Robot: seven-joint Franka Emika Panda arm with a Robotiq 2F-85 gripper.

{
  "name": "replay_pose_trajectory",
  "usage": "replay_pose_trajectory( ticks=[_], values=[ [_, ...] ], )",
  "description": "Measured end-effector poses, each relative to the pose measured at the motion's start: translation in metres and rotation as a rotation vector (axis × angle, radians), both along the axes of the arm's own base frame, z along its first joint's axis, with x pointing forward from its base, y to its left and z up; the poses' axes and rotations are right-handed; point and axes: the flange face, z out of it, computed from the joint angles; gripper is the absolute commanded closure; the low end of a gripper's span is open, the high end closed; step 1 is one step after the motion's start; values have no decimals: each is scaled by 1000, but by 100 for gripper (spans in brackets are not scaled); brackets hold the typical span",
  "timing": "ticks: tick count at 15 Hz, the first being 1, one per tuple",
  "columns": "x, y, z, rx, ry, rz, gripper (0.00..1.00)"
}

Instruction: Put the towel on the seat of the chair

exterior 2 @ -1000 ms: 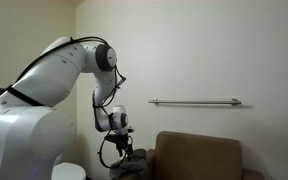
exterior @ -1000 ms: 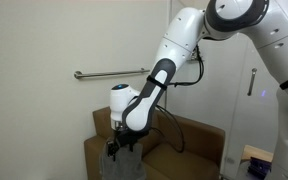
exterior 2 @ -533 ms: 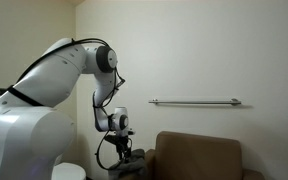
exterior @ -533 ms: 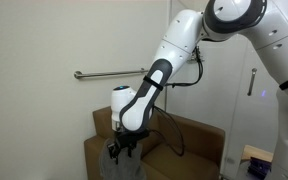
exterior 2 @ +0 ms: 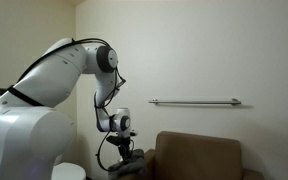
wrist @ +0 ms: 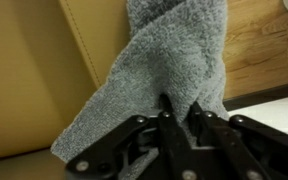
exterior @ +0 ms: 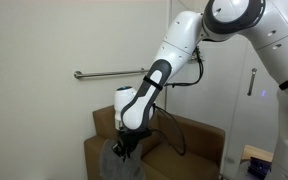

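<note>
Towel [wrist: 169, 60]: grey terry cloth, thick pile, bunched into a vertical fold. The end effector [wrist: 182, 122] is clamped on the towel's lower fold; in the wrist view both fingers [wrist: 168, 118] press in with cloth filling the gap between them. In an exterior view the towel [exterior: 110, 165] hangs as a grey mass at the left end of the brown chair [exterior: 192, 138], over or against the armrest; I cannot tell whether its free end rests on the upholstery. The seat lies to the right of the end effector [exterior: 123, 148], in front of the backrest. Judgement on handling: light, limp, no stiffness at all, so it will sag and swing from the pinch point and trail over whatever it passes. The pile should give good friction, so slip is unlikely. It is not fragile. A hold on a doubled fold, as here, seems better than a single edge. The main risk is a loose corner catching on the armrest.
</note>
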Motion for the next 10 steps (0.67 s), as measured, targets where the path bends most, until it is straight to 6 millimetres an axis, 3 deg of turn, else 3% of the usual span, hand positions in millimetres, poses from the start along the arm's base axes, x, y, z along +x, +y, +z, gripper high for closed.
replay_pose_trajectory(
  ticks=[5, 10],
  values=[
    [0, -13, 3, 2, 7, 5, 95],
    [8, -6, 23, -5, 20, 68, 95]
  ],
)
